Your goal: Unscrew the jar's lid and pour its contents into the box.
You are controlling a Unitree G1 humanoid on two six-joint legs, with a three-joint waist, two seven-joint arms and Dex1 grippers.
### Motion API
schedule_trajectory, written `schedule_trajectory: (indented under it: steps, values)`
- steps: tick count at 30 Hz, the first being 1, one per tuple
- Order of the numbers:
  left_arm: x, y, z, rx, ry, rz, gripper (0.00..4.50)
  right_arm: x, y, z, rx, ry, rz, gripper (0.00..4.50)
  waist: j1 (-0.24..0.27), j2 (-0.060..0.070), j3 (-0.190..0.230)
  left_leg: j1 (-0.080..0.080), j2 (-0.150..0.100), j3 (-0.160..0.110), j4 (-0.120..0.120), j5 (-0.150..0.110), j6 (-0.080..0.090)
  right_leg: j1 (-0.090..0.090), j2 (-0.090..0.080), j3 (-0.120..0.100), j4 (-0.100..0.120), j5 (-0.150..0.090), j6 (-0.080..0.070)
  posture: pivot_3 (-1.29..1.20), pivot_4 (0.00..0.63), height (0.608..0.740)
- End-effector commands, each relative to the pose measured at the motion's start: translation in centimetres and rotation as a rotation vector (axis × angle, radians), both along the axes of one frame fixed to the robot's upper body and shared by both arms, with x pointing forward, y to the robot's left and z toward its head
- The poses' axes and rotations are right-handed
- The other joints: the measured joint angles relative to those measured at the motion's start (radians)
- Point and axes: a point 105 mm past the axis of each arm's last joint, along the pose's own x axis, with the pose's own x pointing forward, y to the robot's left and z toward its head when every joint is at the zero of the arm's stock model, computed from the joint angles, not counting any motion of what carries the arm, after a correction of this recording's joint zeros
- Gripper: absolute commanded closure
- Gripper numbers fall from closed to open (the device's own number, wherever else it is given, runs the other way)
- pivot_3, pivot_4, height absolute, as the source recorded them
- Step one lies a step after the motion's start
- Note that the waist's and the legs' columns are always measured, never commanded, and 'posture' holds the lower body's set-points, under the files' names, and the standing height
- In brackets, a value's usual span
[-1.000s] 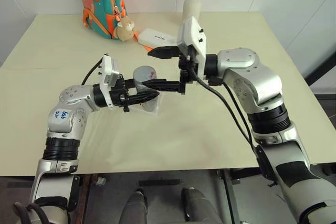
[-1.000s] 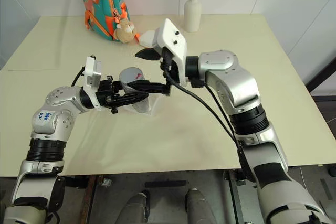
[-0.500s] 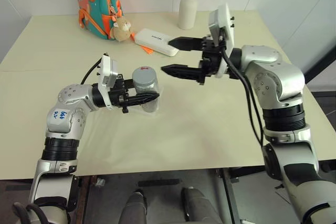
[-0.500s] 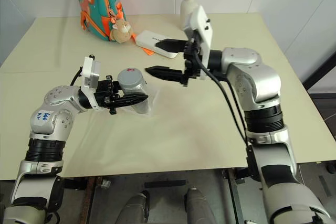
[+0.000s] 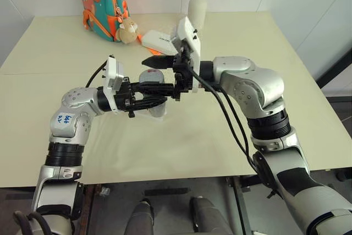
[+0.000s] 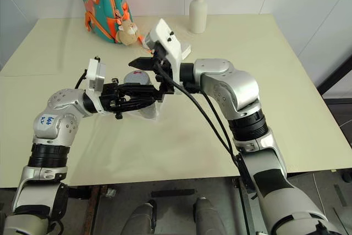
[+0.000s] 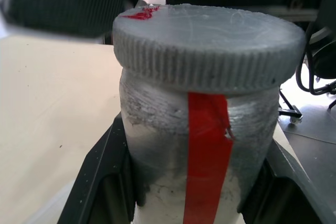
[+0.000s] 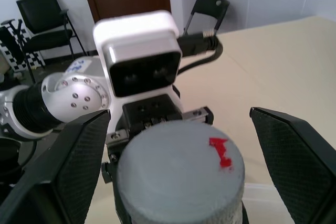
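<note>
The body of the jar [image 7: 197,145] is clamped between the two black fingers [image 7: 102,182] of the left gripper [image 5: 147,102], and the jar is held upright above the table [image 5: 231,42]. The lid [image 8: 181,174] is seated on the jar's mouth. The right gripper [image 5: 158,74] is spread wide, one finger [image 8: 79,161] positioned on each side of the lid without contact. A clear box [image 5: 144,115] is partly seen beneath the jar.

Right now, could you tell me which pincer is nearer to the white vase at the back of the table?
Right. The right pincer, open around the lid, sits closer to the vase; the left pincer, shut on the jar, lies farther toward the table's near side.
</note>
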Motion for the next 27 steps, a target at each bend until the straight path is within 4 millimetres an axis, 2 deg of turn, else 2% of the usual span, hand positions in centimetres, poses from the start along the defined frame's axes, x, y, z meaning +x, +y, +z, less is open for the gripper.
schedule_trajectory:
  steps: [1,6,16,27]
  values:
    - [-0.2,-0.3,1.1,0.001,-0.057,-0.014,2.54,-0.5,0.7,1.4,0.02,-0.058,0.017,0.03,-0.001,0.0,0.0,0.0,0.0,0.0,0.0,0.0,0.0,0.0,0.0,0.0,0.0,0.0,0.0,0.0,0.15,0.74]
    - [-0.3,-0.2,1.0,0.0,-0.057,-0.009,2.54,-0.2,0.5,1.7,0.032,-0.062,0.007,0.03,-0.002,0.0,0.0,0.0,0.0,0.0,0.0,0.0,0.0,0.0,0.0,0.0,0.0,0.0,0.0,0.0,0.15,0.74]
    - [-0.3,-0.1,0.9,-0.002,-0.057,0.001,2.54,0.7,-1.6,2.0,0.034,-0.088,-0.039,0.03,-0.002,0.0,0.0,0.0,0.0,0.0,0.0,0.0,0.0,0.0,0.0,0.0,0.0,0.0,0.0,0.0,0.15,0.74]
    - [-0.4,0.1,0.9,0.0,-0.053,0.004,2.54,0.5,-3.1,1.6,0.025,-0.086,-0.017,0.03,-0.002,0.0,0.0,0.0,0.0,0.0,0.0,0.0,0.0,0.0,0.0,0.0,0.0,0.0,0.0,0.0,0.15,0.74]
